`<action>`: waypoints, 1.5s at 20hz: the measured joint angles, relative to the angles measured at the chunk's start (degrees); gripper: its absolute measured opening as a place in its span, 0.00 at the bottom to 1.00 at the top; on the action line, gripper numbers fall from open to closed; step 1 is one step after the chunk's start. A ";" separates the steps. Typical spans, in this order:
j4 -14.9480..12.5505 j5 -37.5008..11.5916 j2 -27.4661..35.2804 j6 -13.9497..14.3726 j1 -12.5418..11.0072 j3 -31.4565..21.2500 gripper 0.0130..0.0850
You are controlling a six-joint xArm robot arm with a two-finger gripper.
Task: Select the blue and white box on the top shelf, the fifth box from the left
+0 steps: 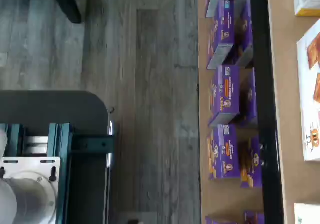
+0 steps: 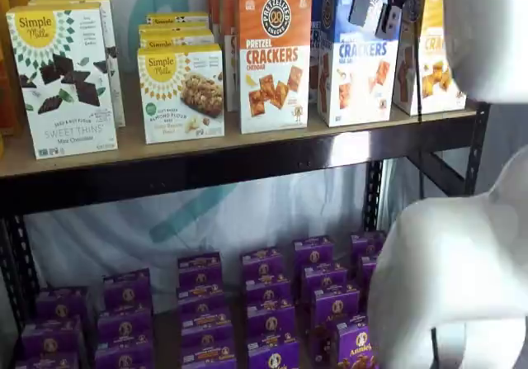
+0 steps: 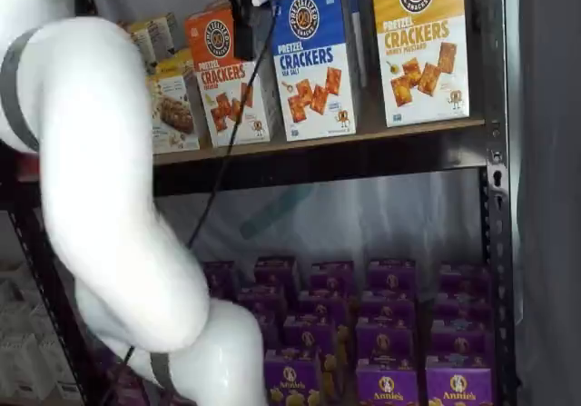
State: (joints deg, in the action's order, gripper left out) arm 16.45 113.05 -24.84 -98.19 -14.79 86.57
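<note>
Up high, gripper [image 2: 381, 10] hanging before the blue and white box [image 3: 315, 61] on the top shelf [image 2: 247, 158]; jaw state unreadable.

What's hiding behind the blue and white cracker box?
Behind the blue and white box on the top shelf, more blue boxes line up toward the back. How many is hidden.

An orange cheddar box [image 2: 274, 57] stands upright, with a Simple Mills bar box [image 2: 182, 93] just left of it and a taller Sweet Thins box [image 2: 63, 80] further left. A yellow-and-white cracker box [image 3: 421, 44] stands at the far right. Rows of purple boxes [image 2: 264, 303] fill the lower level. In the wrist view, grey plank floor [image 1: 145, 108] shows.
</note>
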 joint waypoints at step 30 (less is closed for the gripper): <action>7.98 -16.61 -5.08 1.11 -2.49 -2.96 1.00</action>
State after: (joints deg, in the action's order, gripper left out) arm 24.44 96.44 -29.92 -97.08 -17.29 83.61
